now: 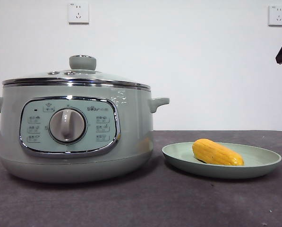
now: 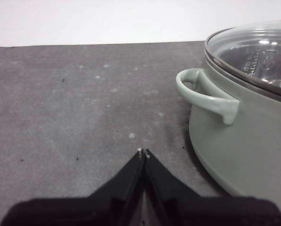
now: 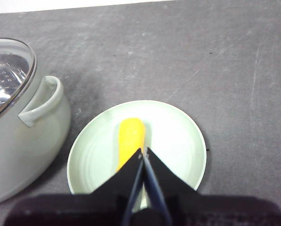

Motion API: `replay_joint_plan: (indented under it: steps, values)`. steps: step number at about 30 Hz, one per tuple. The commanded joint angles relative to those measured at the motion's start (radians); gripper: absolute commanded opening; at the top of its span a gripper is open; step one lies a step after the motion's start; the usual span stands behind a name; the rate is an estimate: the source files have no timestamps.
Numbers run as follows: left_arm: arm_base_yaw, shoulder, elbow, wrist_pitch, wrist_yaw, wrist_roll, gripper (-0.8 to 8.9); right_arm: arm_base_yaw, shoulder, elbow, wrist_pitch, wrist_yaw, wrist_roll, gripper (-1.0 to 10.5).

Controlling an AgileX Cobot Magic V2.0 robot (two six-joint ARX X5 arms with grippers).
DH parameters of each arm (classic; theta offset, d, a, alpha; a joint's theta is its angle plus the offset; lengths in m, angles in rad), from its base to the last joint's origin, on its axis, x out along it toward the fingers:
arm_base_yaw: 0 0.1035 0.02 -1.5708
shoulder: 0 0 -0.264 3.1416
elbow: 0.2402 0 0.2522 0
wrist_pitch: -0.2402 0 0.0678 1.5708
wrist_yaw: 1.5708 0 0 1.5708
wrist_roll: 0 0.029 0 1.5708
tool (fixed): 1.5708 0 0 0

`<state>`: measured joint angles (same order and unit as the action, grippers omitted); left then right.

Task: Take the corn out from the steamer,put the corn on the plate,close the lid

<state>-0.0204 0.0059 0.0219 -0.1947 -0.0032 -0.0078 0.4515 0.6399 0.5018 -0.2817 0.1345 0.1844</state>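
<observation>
While the lid [image 1: 77, 75] sits closed on the steamer [image 1: 74, 137], the corn [image 1: 217, 152] lies flat on the plate [image 1: 266, 163], which stands on the table [image 1: 155, 203] just beside the steamer, apart from its wall. In the front view the cob's long axis runs mostly sideways: one tapered end points toward the steamer, the other away from it and slightly nearer the camera. The cob rests near the plate's middle, with bare plate showing between it and the rim all round.

The right gripper [image 3: 143, 151] hangs up off to the right of the plate and the corn, jaws pressed together and holding nothing. The left gripper [image 2: 143, 152] hangs over bare table on the steamer's far side from the plate, near a side handle [image 2: 204, 92], jaws likewise together and empty.

Open table surrounds the plate on every side except the steamer's. Two wall sockets [image 1: 78, 13] are in view, one behind the steamer and the other far to its right.
</observation>
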Motion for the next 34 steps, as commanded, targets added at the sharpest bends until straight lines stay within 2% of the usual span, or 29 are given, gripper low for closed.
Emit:
replay_joint_plan:
  steps: [1, 24, 28, 30, 34]
  values:
    - [0.002, -0.004, -0.017, 0.003, 0.006, 0.004, -0.01, 0.0, 0.0, -0.005, 0.008, 0.003, 0.008, 0.0]
    - [0.002, -0.004, -0.017, 0.006, 0.005, 0.005, -0.01, 0.0, -0.001, -0.005, -0.003, 0.004, -0.005, 0.0]
    - [0.002, -0.004, -0.017, 0.006, 0.005, 0.004, -0.01, -0.018, -0.042, -0.009, -0.026, 0.042, -0.164, 0.0]
    - [0.002, -0.004, -0.017, 0.006, 0.005, 0.004, -0.01, -0.048, -0.079, -0.021, -0.024, 0.048, -0.219, 0.0]
    - [0.002, -0.004, -0.017, 0.006, 0.005, 0.004, -0.01, -0.157, -0.214, -0.099, 0.022, 0.034, -0.239, 0.0]
